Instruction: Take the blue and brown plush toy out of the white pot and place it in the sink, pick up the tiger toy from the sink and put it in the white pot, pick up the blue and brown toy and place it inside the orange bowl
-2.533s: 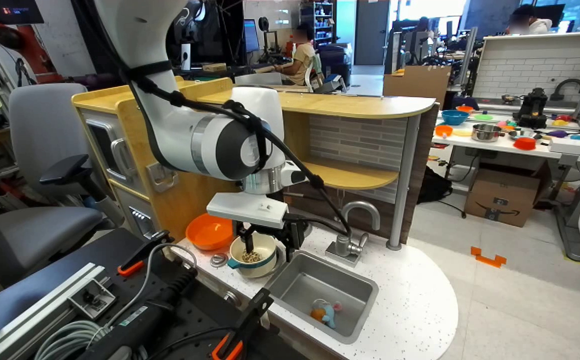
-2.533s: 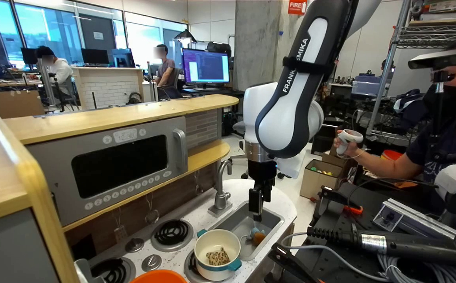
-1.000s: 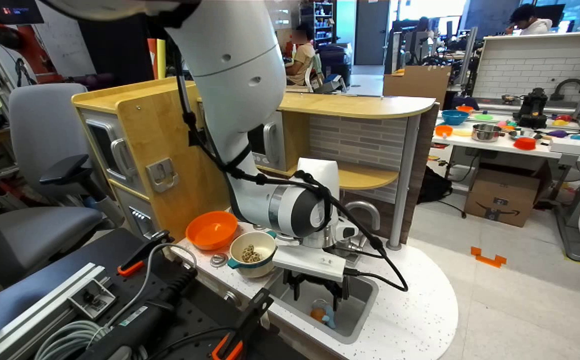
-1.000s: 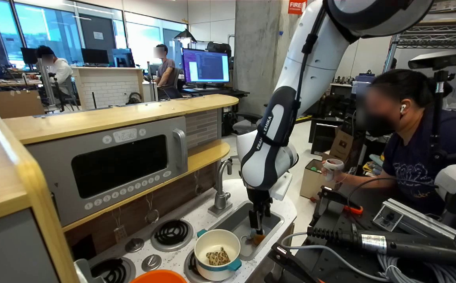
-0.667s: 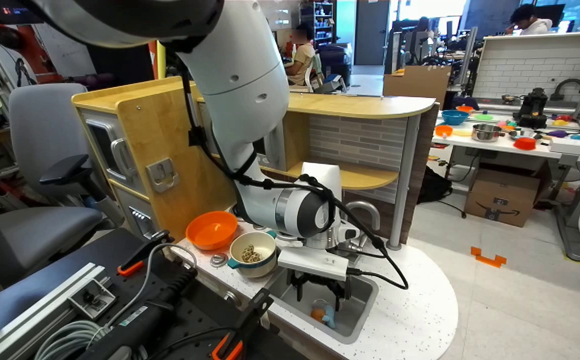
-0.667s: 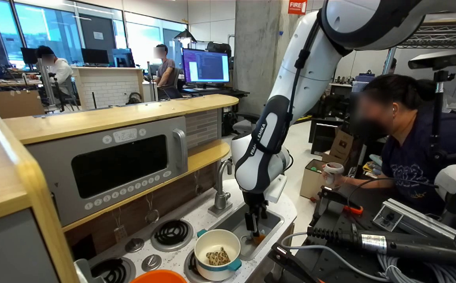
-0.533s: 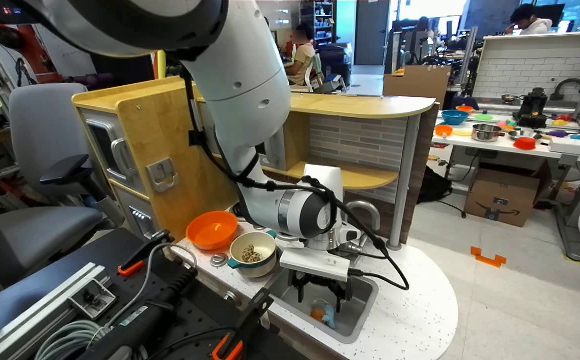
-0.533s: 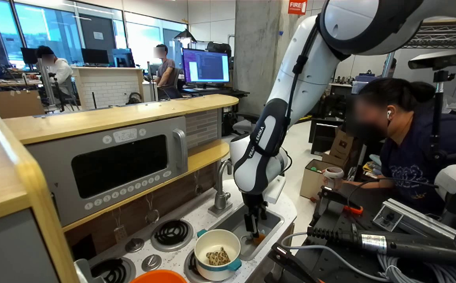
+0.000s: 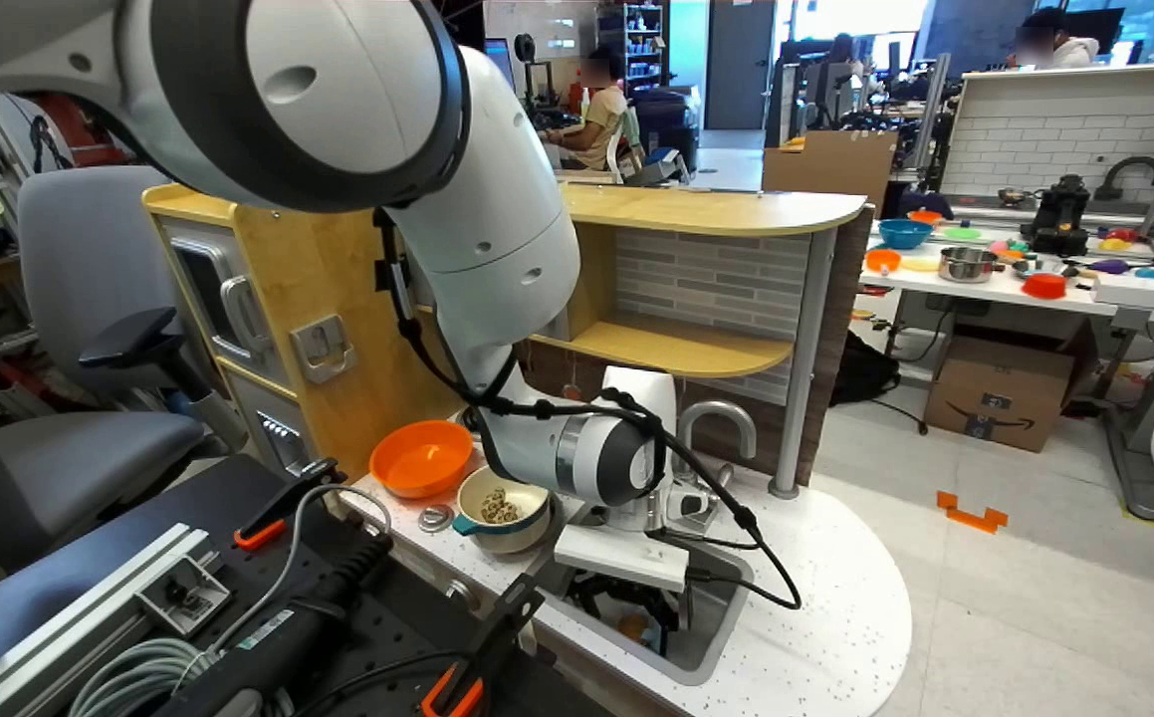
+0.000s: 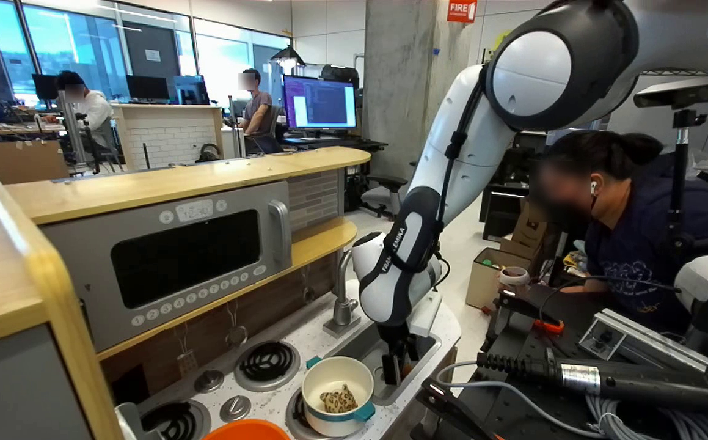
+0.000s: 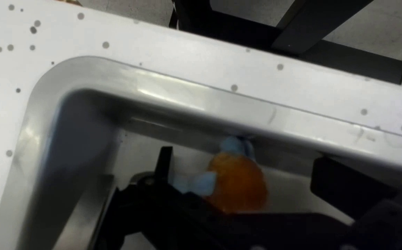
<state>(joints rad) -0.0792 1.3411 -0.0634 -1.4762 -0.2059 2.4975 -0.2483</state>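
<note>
The blue and brown plush toy, light blue with an orange-brown body, lies in the sink (image 9: pixel 742 588) near its wall; in the wrist view the toy (image 11: pixel 239 184) sits between my fingers. My gripper (image 11: pixel 242 165) is open, lowered into the sink around the toy, with a gap on the right finger's side. In an exterior view the gripper (image 10: pixel 399 365) hides most of the toy. The tiger toy (image 10: pixel 338 400), spotted yellowish-brown, lies inside the white pot (image 10: pixel 328 371). The orange bowl (image 9: pixel 421 460) stands beside the pot; only its rim shows in an exterior view (image 10: pixel 247 430).
A grey arched tap (image 10: pixel 343 299) stands behind the sink. The pot stands on a stove ring beside the sink. A black work table (image 9: pixel 357 607) with clamps and cables borders the counter. A wooden shelf (image 9: pixel 686 349) overhangs the counter's back.
My gripper has moved down into the sink around the blue and brown toy, staying open. The toys, pot and bowl have not visibly moved.
</note>
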